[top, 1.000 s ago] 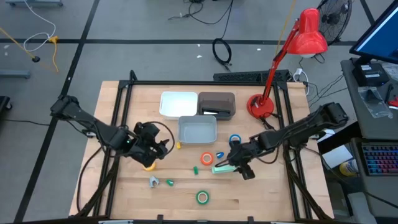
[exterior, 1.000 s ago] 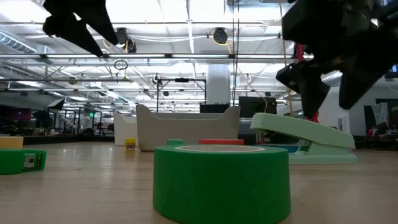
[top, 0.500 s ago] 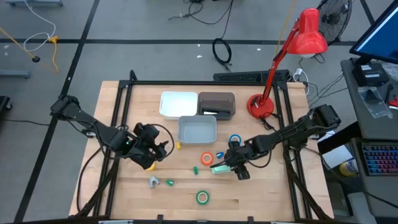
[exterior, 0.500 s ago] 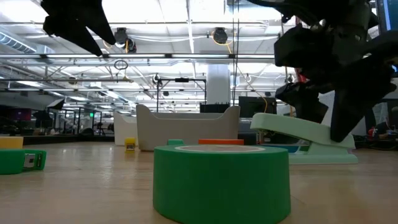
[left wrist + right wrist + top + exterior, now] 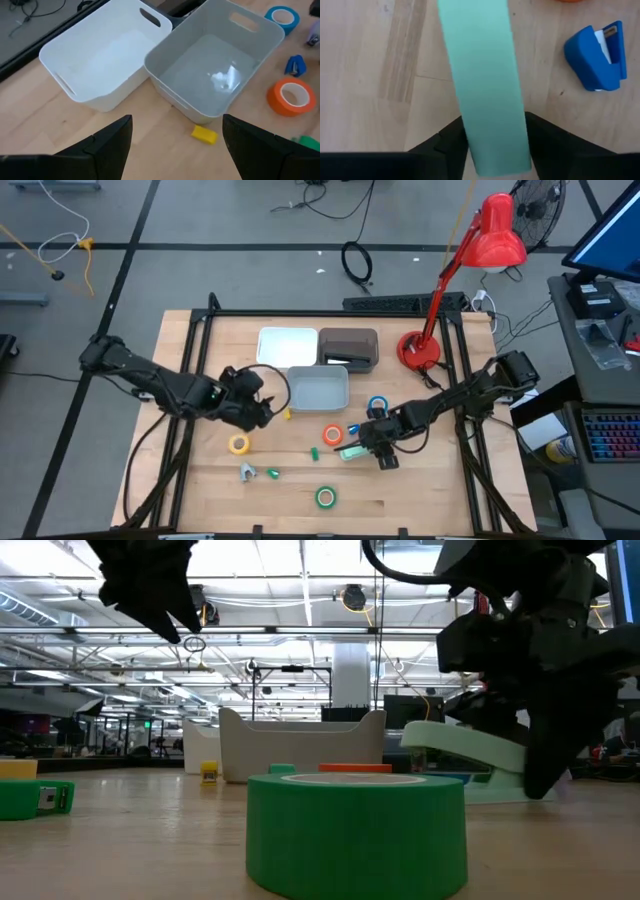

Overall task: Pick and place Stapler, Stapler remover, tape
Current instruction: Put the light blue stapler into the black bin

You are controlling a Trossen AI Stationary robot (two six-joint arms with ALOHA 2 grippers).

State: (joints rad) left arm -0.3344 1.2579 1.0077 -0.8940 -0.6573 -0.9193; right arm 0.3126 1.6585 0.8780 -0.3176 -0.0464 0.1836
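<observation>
The mint-green stapler [image 5: 350,451] [image 5: 485,75] lies flat on the table right of centre, and my right gripper [image 5: 366,442] [image 5: 495,131] is down over it. A blue staple remover [image 5: 352,428] [image 5: 597,57] sits just beyond it. Four tape rolls rest flat on the wood: yellow [image 5: 239,444], orange-red [image 5: 333,435], blue [image 5: 378,404] and green [image 5: 325,497] [image 5: 357,830]. My left gripper [image 5: 260,408] [image 5: 175,147] is open, empty and raised near the grey bin [image 5: 318,387], past the yellow roll. My right gripper pinches the stapler between its two fingers [image 5: 452,145], one on each long side near one end [image 5: 492,150]. The fingers come from above and stand across its width. The stapler's base [image 5: 500,790] still rests on the table.
A white bin [image 5: 287,346] and a brown bin [image 5: 349,348] stand beyond the grey bin, and a red desk lamp [image 5: 420,350] stands at the far right. Small bits lie about: a yellow one [image 5: 286,414], a green one [image 5: 313,452], and a grey and green pair [image 5: 250,472].
My left gripper has moved from above the yellow roll toward the far edge and the grey bin; the roll stays on the table, now uncovered. My right gripper has shifted slightly left and come down around the stapler, which has not moved.
</observation>
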